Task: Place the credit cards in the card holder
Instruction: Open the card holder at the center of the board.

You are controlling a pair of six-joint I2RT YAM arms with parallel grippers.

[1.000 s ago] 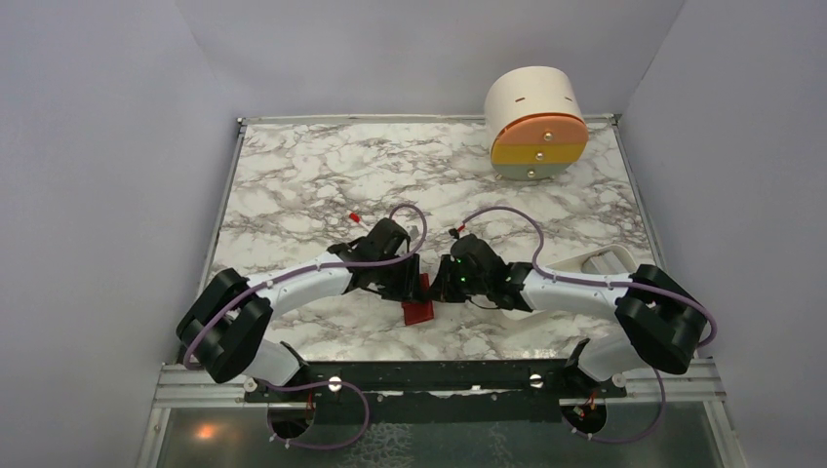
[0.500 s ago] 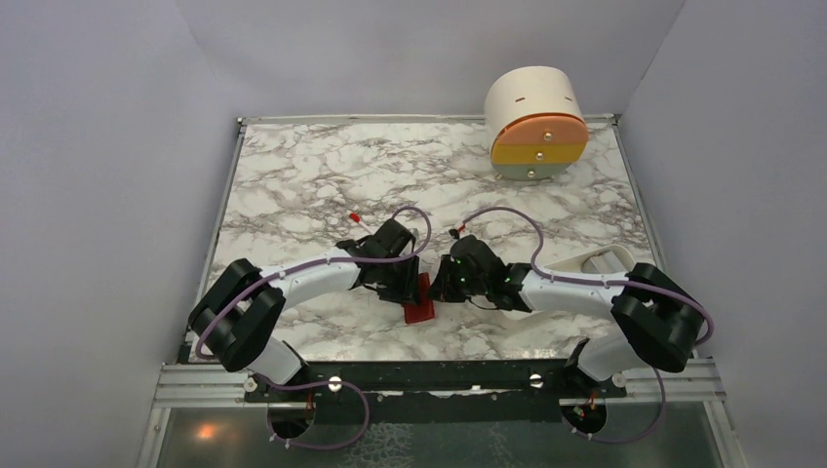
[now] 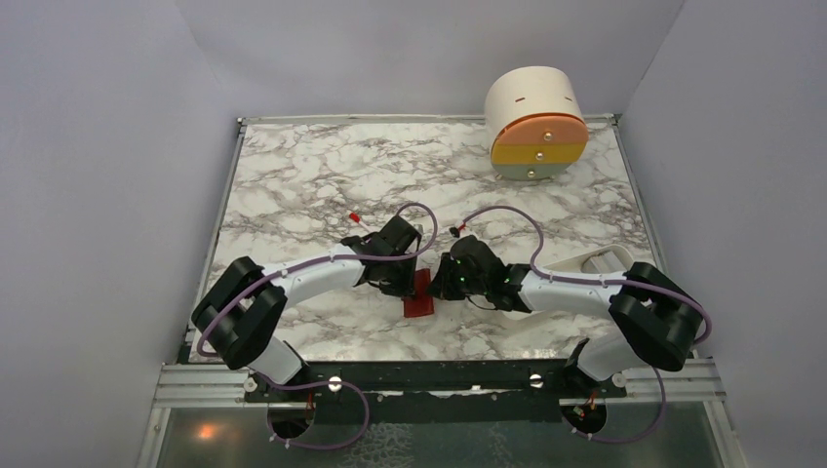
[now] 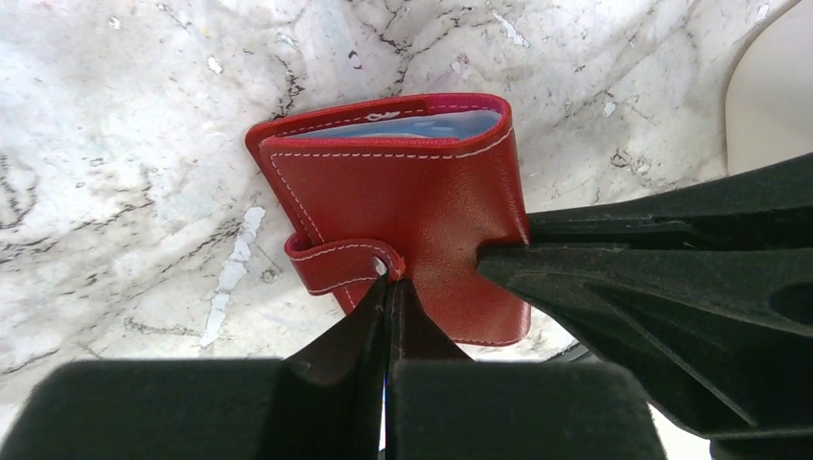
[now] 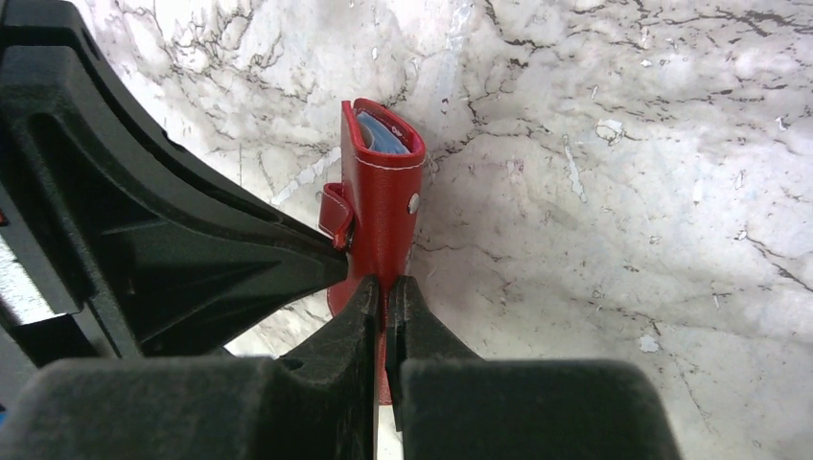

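The red card holder (image 3: pixel 419 296) (image 4: pixel 403 192) (image 5: pixel 388 192) sits folded between the two arms, held on edge just above the marble. Blue credit cards (image 4: pixel 403 126) (image 5: pixel 379 134) show edge-on inside its open top. My right gripper (image 5: pixel 385 283) (image 3: pixel 435 289) is shut on the holder's folded side edge, with red leather between its jaws. My left gripper (image 4: pixel 391 285) (image 3: pixel 412 283) is shut, its tips pressed against the end of the snap strap (image 4: pixel 340 264) beside the stud. I see nothing between its jaws.
A round cream drawer unit (image 3: pixel 536 122) with orange, yellow and green fronts stands at the back right. A white oblong tray (image 3: pixel 605 261) (image 4: pixel 767 96) lies behind the right arm. The marble table (image 3: pixel 312 175) has walls on three sides.
My left gripper has shut and edged right against the holder's strap. The right gripper keeps its hold, and the holder has shifted slightly.
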